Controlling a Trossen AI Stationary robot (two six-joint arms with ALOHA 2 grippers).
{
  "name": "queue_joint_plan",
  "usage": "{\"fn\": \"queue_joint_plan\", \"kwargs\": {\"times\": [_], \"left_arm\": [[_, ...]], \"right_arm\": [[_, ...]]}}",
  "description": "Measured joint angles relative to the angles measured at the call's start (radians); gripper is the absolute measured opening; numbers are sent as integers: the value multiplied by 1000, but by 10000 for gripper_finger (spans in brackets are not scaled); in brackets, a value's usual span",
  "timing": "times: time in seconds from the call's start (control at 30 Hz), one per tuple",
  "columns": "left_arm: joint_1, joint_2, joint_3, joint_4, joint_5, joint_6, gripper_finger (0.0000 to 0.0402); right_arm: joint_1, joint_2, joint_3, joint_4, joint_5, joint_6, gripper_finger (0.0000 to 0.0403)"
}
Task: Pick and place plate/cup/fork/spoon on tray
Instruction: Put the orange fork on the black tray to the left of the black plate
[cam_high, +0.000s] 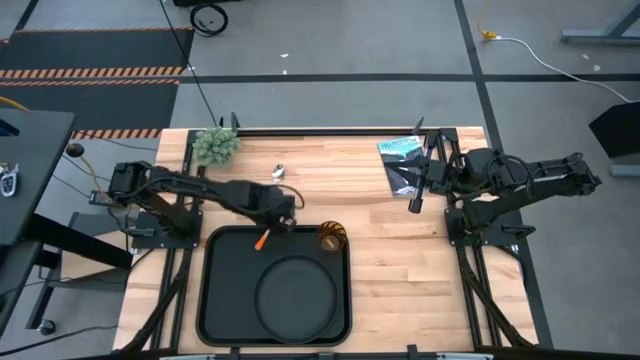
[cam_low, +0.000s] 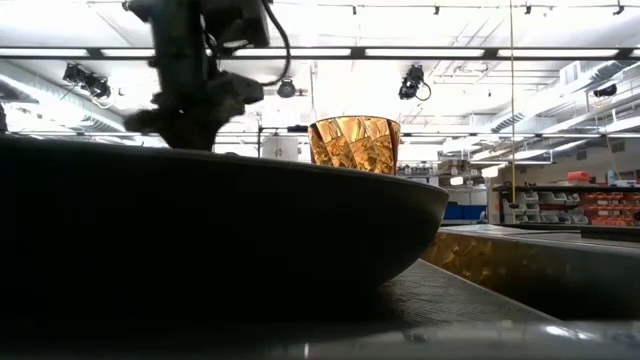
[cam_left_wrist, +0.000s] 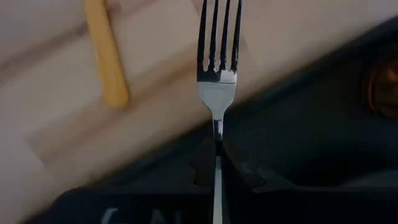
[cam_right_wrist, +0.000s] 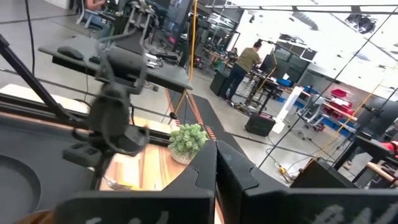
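Wooden tabletop (cam_high: 400, 240) on a grey concrete floor, arms mounted at its left and right edges.

High view: tray (cam_high: 222, 290) sits at the near edge, left of centre, with the plate (cam_high: 296, 291) inside it toward its right half. Cup (cam_high: 332, 236) stands at the tray's far right corner, on or just inside the rim, can't tell which. Left claw (cam_high: 283, 218) reaches in over the tray's far edge; the fork (cam_high: 262, 240) shows as an orange handle just below it, over the tray's far rim. Spoon (cam_high: 280, 171) lies on the bare wood toward the far edge, its handle reaching close to the tray. Small green plant (cam_high: 216, 145) at the far left corner, a dark booklet (cam_high: 403, 163) near the far right corner. Right claw (cam_high: 418, 190) is parked over the far right area beside the booklet.

Low view: plate rim fills the foreground, cup (cam_low: 354, 143) upright behind it, left arm coming down on the left.

Left wrist view: left claw (cam_left_wrist: 218, 167) pressed together, pinching the fork (cam_left_wrist: 217, 68) at its neck, tines pointing away over the wood just beyond the tray edge (cam_left_wrist: 323, 124). An orange handle (cam_left_wrist: 106, 53) lies on the wood beside the tines.

Right wrist view: right claw (cam_right_wrist: 216, 177) fingers pressed together, nothing between them. Plant (cam_right_wrist: 188, 140) and the left arm show beyond; a person stands in the room behind.
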Motion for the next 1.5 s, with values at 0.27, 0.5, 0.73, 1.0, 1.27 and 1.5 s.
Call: {"fn": "queue_joint_plan", "kwargs": {"times": [0.27, 0.5, 0.73, 1.0, 1.27, 1.5], "left_arm": [[-212, 4, 0, -38, -65, -239, 16], [-401, 4, -9, -100, -153, -509, 16], [-555, 4, -9, -145, -165, -754, 16], [-716, 41, -9, -170, -174, -982, 16], [-797, 134, -10, -135, -165, -1141, 16], [-795, 189, -10, -35, -140, -1157, 16]], "right_arm": [[0, 0, 0, -5, 0, 2, 8], [0, 0, 0, -5, -1, 15, 8], [0, 0, 0, -4, -16, 34, 8], [5, 0, 0, -26, -17, 63, 7], [23, 1, 0, -24, -19, 82, 7], [25, 1, 0, -24, -19, 88, 7]]}}
